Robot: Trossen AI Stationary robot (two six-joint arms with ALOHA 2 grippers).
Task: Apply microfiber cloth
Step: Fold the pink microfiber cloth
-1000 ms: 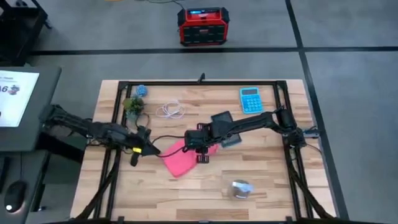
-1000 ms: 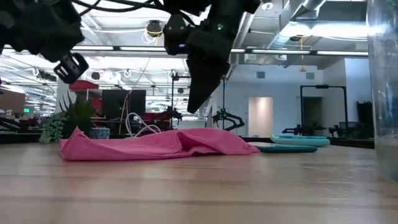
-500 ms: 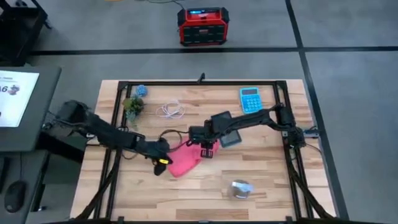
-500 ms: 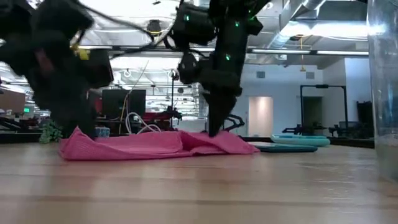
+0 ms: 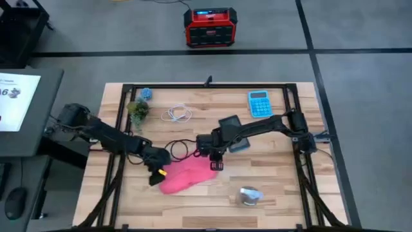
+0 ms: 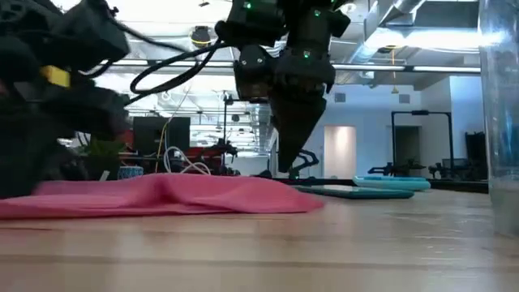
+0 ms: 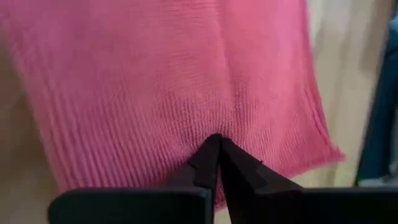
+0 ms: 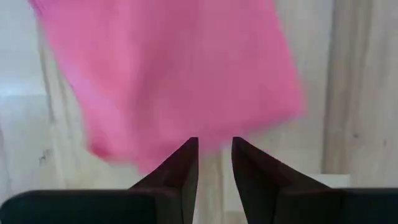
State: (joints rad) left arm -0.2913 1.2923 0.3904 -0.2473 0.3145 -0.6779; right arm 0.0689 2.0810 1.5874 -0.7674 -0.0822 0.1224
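Microfiber cloth (image 5: 185,176), a bright pink ribbed soft fabric square, lies rumpled on the pale wooden table (image 5: 270,193) near its middle. Left gripper (image 7: 217,144) pinches its edge; right gripper (image 8: 214,149) hovers above, fingers parted.

The wooden table (image 5: 283,193) carries 1 bright pink fabric cloth (image 5: 187,178), 1 blue calculator (image 5: 260,103), 1 dark flat phone (image 5: 233,132) and 1 coiled white cable (image 5: 176,115). It also holds 1 small green plant (image 5: 137,109), 1 small blue object (image 5: 146,94) and 1 clear glass cup (image 5: 249,196). 2 dark grippers, left (image 5: 155,177) and right (image 5: 216,164), flank the cloth, and 1 red box (image 5: 209,27) sits on the floor.
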